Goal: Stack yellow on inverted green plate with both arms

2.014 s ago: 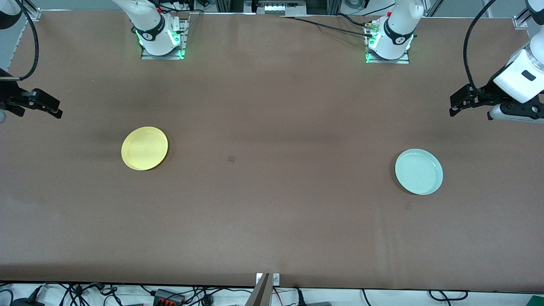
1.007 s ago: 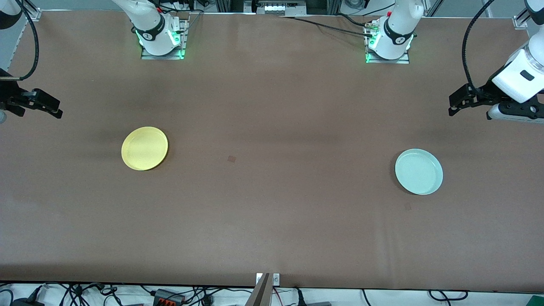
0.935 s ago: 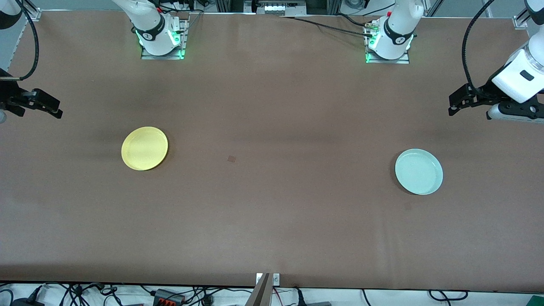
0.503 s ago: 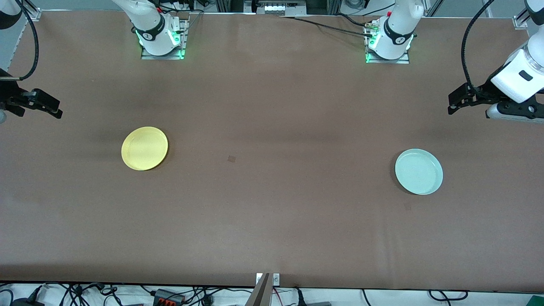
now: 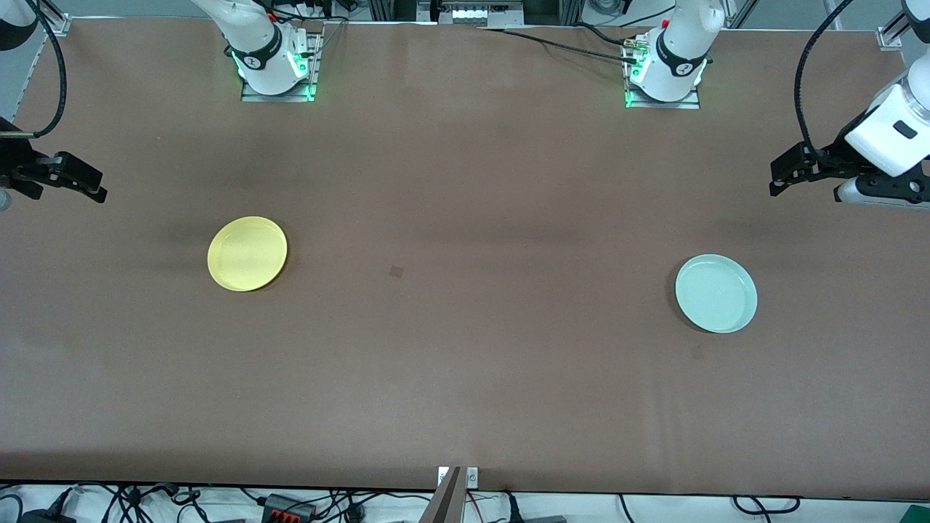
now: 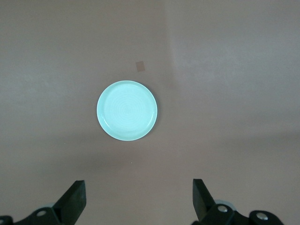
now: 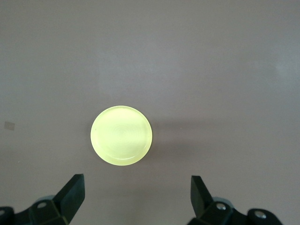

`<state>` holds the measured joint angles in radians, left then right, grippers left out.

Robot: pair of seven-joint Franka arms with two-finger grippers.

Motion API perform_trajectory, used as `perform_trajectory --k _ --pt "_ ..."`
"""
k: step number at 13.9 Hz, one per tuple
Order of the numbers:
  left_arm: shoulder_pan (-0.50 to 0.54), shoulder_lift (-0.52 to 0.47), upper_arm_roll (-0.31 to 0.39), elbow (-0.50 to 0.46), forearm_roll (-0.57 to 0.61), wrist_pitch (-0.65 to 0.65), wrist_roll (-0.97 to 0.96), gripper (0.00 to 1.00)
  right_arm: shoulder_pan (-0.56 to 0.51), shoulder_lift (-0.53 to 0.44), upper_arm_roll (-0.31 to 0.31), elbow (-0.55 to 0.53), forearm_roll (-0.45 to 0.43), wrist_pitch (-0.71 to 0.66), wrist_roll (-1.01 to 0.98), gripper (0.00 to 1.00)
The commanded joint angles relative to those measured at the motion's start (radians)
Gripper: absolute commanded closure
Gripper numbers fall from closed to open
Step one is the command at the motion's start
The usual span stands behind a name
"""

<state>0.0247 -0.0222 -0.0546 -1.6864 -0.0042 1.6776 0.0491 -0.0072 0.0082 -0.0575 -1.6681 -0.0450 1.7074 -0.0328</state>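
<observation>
Both tools spread wide, plates untouched on the bench.
Yellow [image 5: 247,253] mid-left, green [image 5: 716,293] right, rim-up; left tool [image 5: 783,173], right tool [image 5: 81,183] at frame edges. Thin rims may slip during flipping.

Left gripper [image 5: 776,176] raised at its bench end, fingers spread wide, right gripper [image 5: 93,185] likewise, seemingly level.

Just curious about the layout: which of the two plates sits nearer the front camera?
The green plate, toward the left arm's end; the yellow plate lies slightly farther.
</observation>
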Motion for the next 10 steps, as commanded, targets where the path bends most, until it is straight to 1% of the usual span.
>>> perform_trajectory --k 1,6,7,8,10 --pt "0.006 0.088 0.001 0.083 -0.017 -0.039 0.011 0.0 0.0 -0.002 0.002 -0.001 -0.009 -0.003 0.007 0.0" --pt "0.021 0.182 0.007 0.138 -0.017 -0.047 0.015 0.0 0.003 -0.004 0.002 -0.001 -0.009 -0.005 0.007 0.0" --pt "0.03 0.186 0.009 0.136 -0.016 -0.048 0.017 0.0 0.004 -0.002 0.002 -0.001 -0.009 -0.005 0.007 0.0" --pt "0.062 0.197 0.009 0.12 -0.014 -0.052 0.026 0.0 0.006 -0.005 0.004 -0.001 -0.009 -0.008 0.005 0.0" --pt "0.099 0.258 0.009 0.114 -0.013 -0.058 0.035 0.0 0.006 -0.007 0.01 -0.002 -0.009 -0.009 0.005 0.0"
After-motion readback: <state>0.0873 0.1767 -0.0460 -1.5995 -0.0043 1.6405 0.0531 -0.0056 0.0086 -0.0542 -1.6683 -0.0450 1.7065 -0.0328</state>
